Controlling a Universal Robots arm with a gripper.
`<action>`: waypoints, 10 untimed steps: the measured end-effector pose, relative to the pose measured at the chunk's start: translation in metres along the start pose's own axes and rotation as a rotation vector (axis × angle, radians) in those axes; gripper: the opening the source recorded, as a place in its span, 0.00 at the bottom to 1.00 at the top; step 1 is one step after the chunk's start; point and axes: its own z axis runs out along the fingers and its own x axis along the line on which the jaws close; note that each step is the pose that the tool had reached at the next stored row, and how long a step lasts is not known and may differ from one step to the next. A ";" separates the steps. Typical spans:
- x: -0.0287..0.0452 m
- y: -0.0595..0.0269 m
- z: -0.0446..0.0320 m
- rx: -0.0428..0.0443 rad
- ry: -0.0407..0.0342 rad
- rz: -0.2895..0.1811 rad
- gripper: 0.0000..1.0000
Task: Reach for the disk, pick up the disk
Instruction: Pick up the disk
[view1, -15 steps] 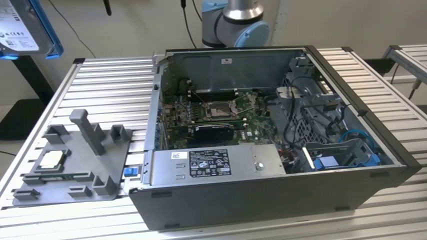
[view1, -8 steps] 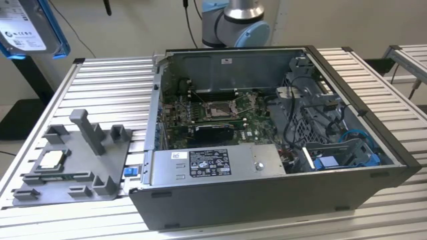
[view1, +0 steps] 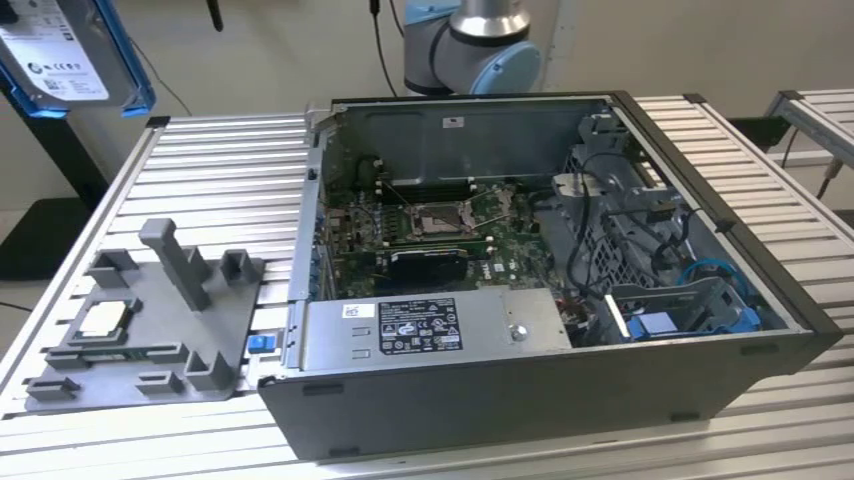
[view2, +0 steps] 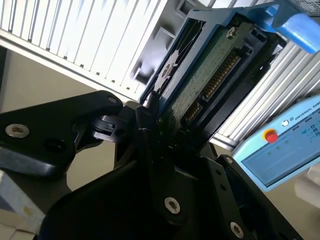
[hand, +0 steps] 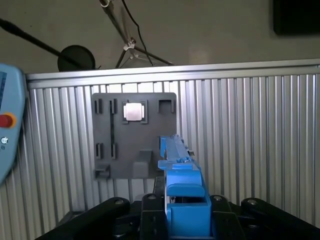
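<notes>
The flat, silver-grey disk (view2: 210, 75), clipped in a bright blue plastic frame, is pinched edgewise by the black gripper (view2: 157, 122), well above the dark grey plastic holder plate (hand: 150, 135). It is judged stiff, fairly heavy and shock-sensitive, and best gripped by the frame's edges.

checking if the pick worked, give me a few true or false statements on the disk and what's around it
1. The gripper is shut on the disk. True.
2. The disk lies on the grey fixture. False: it is held in the air, clear of the fixture.
3. A square silver chip sits in the fixture. True.
4. The computer case is closed. False: it is open, with the board inside showing.
</notes>
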 end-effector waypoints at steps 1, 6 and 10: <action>-0.0001 -0.0017 0.0000 0.0000 0.0000 0.000 0.00; -0.0007 -0.0107 0.0002 0.0001 0.0000 0.000 0.00; -0.0013 -0.0180 0.0002 0.0000 0.0000 0.000 0.00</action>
